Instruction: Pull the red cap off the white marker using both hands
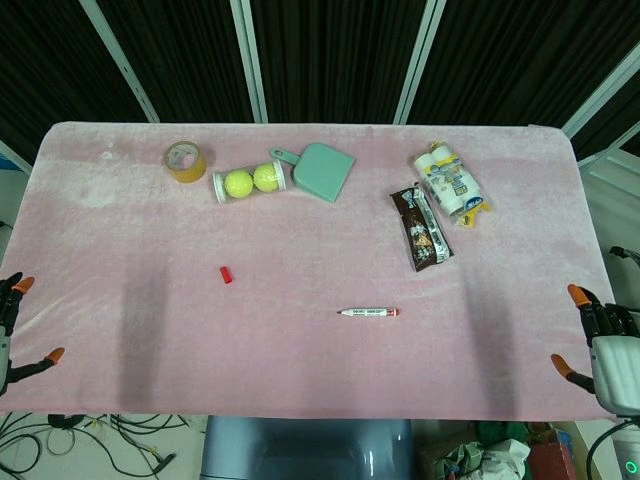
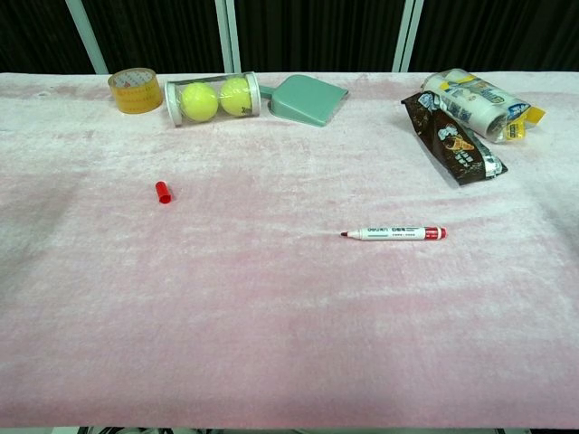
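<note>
Marker: white marker (image 1: 369, 313) lies flat on the pink cloth, near the front middle of the table, long axis running left to right; bare red tip points toward the robot's left, red band at the other end.
Cap: red cap (image 1: 226, 274) is off the marker, lying alone on the cloth well to the marker's left and a little farther back.
Left hand: left hand (image 1: 8, 330) shows only at the left edge of the head view, over the table's front corner; fingers spread, orange tips apart, nothing held. Well apart from both cap and marker.
Right hand: right hand (image 1: 605, 348) sits at the right edge of the head view, over the table's front corner; fingers apart, holding nothing. Well apart from the marker.
Chest view: neither hand appears; marker (image 2: 394, 233) and cap (image 2: 163, 192) both lie untouched.
Surface: table (image 1: 300, 370) covered in a pink plush cloth, faint shadows on each side.
Back row: roll of yellow tape (image 1: 186, 161) at the back left; beside it a clear tube of tennis balls (image 1: 250, 182) lying on its side; a green dustpan (image 1: 318, 170) just right of the tube.
Right side: dark snack packet (image 1: 421, 228) and a white-and-yellow pack (image 1: 451, 184) beside each other.
Room: black panels with pale frame bars behind the table; cables on the floor at the front left.
</note>
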{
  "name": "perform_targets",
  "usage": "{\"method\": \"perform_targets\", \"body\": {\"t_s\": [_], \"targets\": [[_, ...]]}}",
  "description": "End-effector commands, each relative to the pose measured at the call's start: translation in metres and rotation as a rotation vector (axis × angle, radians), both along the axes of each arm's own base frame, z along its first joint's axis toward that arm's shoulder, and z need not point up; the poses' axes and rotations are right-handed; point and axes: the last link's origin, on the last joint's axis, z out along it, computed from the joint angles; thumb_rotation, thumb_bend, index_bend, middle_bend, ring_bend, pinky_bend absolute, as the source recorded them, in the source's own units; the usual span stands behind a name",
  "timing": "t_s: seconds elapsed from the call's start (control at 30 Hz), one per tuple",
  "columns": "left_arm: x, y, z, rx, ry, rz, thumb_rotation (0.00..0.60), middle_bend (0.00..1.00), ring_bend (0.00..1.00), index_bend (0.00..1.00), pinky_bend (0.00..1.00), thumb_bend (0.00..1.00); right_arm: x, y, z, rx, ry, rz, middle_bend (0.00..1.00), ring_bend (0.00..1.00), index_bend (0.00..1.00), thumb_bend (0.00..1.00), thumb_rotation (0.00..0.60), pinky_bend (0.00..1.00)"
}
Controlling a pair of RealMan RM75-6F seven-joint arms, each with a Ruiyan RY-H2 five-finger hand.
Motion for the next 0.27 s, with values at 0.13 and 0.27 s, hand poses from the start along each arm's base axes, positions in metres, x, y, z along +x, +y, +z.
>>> {"method": "perform_targets", "body": {"t_s": [0.13,0.27], "targets": [[-0.0101,0.0009,0.0015,-0.022,-0.010,0.007,0.600,0.01,0.00,0.06,0.00,0.07,-0.0020,0.0073,-0.0086,-0.001,0.031,0.010,0.11,0.26,0.00,0.06,0.600,0.18],[-0.0105,0.0001,0.0003,-0.033,-0.021,0.006,0.600,0.01,0.00,0.06,0.00,0.07,0.0011,0.0067,-0.0076,-0.021,0.047,0.023,0.11,0.26,0.00,0.06,0.600,0.18]]}}
